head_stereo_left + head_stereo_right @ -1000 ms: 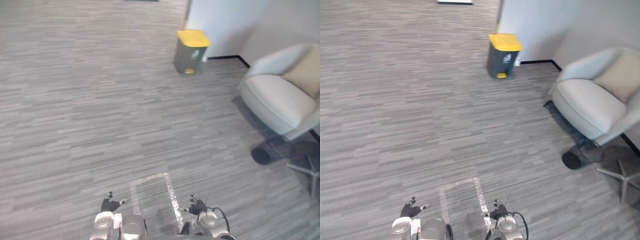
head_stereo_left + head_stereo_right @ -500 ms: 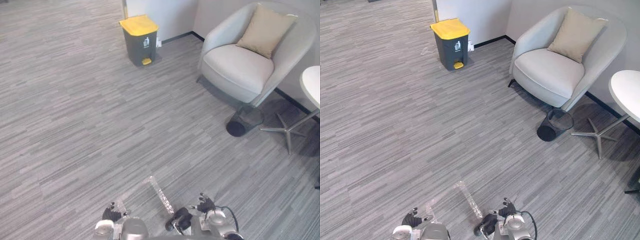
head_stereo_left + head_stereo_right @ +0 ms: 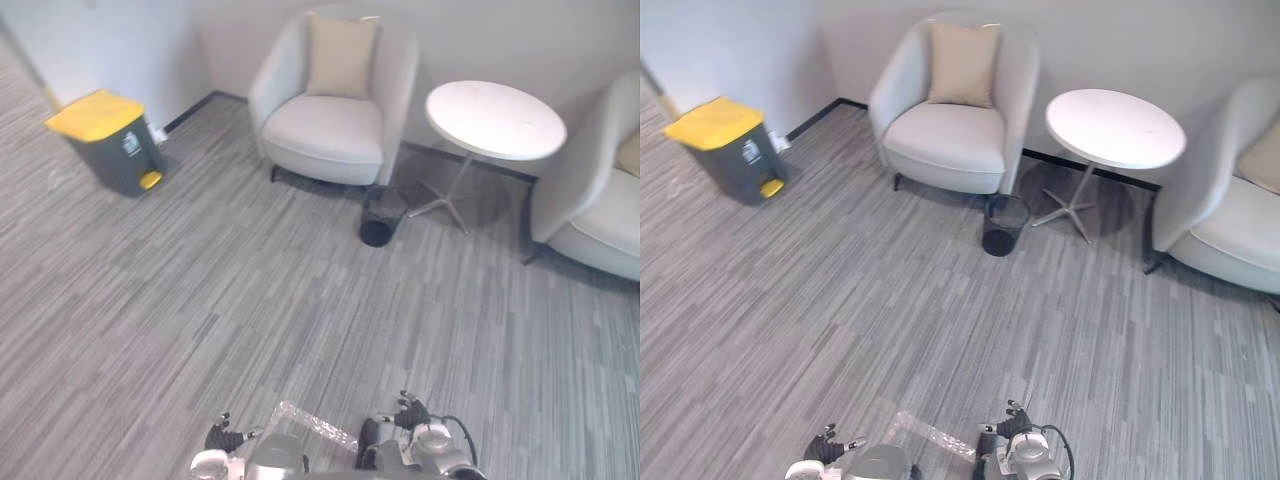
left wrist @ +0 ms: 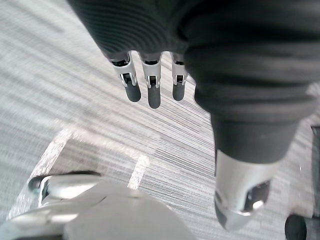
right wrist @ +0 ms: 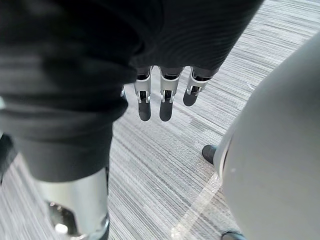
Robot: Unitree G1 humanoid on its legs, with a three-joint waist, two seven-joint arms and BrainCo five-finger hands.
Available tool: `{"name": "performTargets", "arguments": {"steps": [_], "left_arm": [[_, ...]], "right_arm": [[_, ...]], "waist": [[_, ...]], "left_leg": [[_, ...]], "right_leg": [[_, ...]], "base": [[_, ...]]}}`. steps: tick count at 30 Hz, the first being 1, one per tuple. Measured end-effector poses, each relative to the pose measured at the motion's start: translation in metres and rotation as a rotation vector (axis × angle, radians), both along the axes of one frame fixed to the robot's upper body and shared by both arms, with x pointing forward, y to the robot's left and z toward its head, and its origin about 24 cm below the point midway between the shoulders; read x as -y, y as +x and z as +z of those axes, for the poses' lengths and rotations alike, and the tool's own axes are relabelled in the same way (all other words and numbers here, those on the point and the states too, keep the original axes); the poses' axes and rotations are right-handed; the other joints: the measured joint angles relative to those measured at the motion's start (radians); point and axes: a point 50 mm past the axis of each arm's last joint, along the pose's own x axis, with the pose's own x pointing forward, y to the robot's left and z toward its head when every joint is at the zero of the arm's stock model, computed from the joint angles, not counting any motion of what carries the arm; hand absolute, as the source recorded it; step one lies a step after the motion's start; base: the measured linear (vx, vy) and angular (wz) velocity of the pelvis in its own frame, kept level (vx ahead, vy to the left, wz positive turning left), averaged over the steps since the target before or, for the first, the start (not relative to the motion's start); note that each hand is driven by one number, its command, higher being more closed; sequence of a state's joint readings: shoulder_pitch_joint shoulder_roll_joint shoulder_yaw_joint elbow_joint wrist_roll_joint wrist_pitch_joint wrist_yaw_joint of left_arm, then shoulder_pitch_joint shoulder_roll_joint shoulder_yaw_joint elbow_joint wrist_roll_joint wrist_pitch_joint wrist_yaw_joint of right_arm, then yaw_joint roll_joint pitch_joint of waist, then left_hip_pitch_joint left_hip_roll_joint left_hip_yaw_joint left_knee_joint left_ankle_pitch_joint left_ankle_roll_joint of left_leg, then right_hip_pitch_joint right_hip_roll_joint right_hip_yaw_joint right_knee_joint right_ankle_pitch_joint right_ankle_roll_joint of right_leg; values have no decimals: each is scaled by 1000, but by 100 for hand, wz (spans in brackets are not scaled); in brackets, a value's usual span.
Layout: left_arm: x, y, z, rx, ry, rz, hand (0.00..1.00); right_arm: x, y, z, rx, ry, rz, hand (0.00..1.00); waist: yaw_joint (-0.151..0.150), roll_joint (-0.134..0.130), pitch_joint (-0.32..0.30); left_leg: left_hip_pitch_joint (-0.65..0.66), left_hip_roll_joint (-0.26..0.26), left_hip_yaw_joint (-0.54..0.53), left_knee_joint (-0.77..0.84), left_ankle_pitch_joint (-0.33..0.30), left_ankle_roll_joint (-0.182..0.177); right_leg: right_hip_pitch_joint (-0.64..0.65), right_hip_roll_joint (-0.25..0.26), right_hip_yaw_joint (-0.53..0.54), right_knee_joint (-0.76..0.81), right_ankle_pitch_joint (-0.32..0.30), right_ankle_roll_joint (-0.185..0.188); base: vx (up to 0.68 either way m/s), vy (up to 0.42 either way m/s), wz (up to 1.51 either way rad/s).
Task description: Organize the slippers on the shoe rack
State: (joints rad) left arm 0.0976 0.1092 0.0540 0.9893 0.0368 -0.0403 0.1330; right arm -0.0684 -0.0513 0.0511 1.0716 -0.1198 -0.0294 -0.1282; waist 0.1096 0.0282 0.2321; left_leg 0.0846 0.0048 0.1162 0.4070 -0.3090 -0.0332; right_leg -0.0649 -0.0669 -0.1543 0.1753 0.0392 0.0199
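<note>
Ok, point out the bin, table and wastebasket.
bin (image 3: 712,122): right eye view, yellow lid.
table (image 3: 1115,128): right eye view, white top.
wastebasket (image 3: 1012,216): right eye view, side wall.

From where I stand, the left hand (image 4: 148,82) and the right hand (image 5: 165,97) hang low, one on either side of the tape mark (image 3: 318,427) on the grey carpet (image 3: 250,300), fingers straight and relaxed, both of them empty.
</note>
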Motion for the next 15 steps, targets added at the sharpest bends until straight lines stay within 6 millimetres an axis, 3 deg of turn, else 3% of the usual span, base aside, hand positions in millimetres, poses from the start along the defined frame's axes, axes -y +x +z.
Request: {"name": "performTargets", "arguments": {"steps": [1,2,3,5,8,9,10,12,15], "left_arm": [[0,0,0,-1,0,0,0],[-1,-1,0,-3,0,3,0],[-1,-2,0,-2,1,6,0],[-5,-5,-1,-12,10,7,0],[-9,-20,-4,-50,18,15,0],[-11,-22,-4,-56,23,16,0],[-10,-24,-5,-67,21,17,0],[1,-23,-6,-69,-7,15,0],[3,-22,-7,-67,-12,12,0]], "right_arm": [[0,0,0,0,0,1,0],[0,0,0,0,1,2,0],[-1,3,1,6,1,6,0],[-2,-1,-1,-11,-1,15,0],[0,-10,-5,-44,6,-1,0],[1,-14,-7,-62,4,-3,0],[2,-17,-8,-72,2,-5,0],[15,-21,-8,-81,-28,-24,0],[26,-28,-9,-92,-42,-81,0]], "waist": [[-2,-4,2],[0,-7,0],[2,-7,3],[1,-19,-6],[2,-29,-22],[3,-45,-38],[6,-40,-48],[8,4,-60],[7,13,-64]], "left_leg": [[9,-2,20,-13,2,6],[18,-2,59,-44,2,35],[23,-2,89,-67,-6,58],[35,-7,109,-82,-2,67],[59,8,146,-95,2,60],[61,0,154,-97,8,50],[56,-2,145,-109,19,33],[38,35,112,-138,60,25],[37,54,78,-147,81,10]], "right_leg": [[-15,-7,-8,14,-1,1],[-37,-34,-70,59,-26,-13],[-59,-74,-169,156,-81,-24],[-62,-165,-343,367,-194,-48],[27,-181,-364,433,-304,-13],[37,-166,-354,359,-324,5],[46,-126,-340,285,-324,-24],[77,-39,-306,117,-233,-41],[126,24,-275,-29,-157,-63]], "base": [[-61,101,-48],[-60,57,-33],[-99,43,-29],[-57,-24,-18],[7,-98,-34],[42,-176,-51],[36,-132,-62],[-8,-119,-69],[-15,-144,-47]]}}
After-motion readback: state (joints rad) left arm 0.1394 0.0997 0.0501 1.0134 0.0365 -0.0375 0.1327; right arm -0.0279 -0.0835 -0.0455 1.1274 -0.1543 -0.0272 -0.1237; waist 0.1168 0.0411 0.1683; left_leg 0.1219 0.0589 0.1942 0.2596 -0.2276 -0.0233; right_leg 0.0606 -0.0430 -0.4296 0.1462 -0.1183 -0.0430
